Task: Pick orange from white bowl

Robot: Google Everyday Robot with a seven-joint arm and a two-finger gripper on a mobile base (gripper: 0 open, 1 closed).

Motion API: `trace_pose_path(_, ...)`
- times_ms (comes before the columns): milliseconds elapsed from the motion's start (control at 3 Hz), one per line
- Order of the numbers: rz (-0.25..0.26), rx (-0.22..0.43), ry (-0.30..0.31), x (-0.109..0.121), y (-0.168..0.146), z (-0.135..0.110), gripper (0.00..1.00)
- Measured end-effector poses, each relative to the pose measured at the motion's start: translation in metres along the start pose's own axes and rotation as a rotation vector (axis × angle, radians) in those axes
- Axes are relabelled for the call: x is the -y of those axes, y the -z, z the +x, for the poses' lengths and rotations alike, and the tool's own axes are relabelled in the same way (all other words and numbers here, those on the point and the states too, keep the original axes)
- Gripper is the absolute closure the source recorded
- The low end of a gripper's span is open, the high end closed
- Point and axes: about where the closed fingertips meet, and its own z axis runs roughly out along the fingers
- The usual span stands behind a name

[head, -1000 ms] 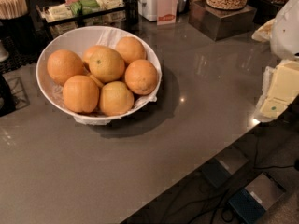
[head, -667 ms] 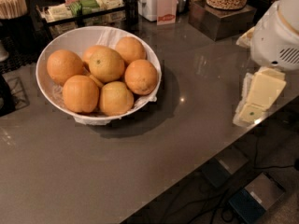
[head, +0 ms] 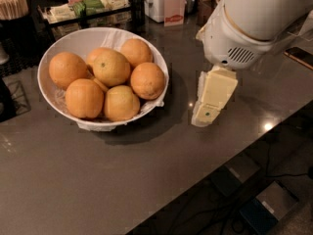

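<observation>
The white bowl [head: 78, 39] sits on the grey counter at the left, lined with crinkled white paper and holding several oranges. A deep-orange orange [head: 147, 80] lies at the bowl's right edge, nearest the gripper. Others like it lie at the left [head: 66, 70] and front [head: 84, 98]. A paler one with a dark stem dot [head: 111, 67] sits on top in the middle, and a yellowish one [head: 121, 103] lies in front. My gripper [head: 203, 117] hangs from the white arm [head: 254, 18], pointing down just right of the bowl, above the counter and holding nothing.
A tray of packets [head: 83, 6], a cup of wooden sticks [head: 13, 4] and a white container with a red-and-white card [head: 173, 11] stand along the back. A black object [head: 5, 102] is at the left edge. The counter's front edge [head: 195, 180] runs diagonally at the lower right.
The arm and gripper have moved left from the right edge to just beside the bowl. The bowl and oranges have not moved on the counter.
</observation>
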Motion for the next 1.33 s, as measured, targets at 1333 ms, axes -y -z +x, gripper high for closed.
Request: trace_pose_path(1333,0.003,0.111,-0.029,0.019,-0.019,-0.022,0.0)
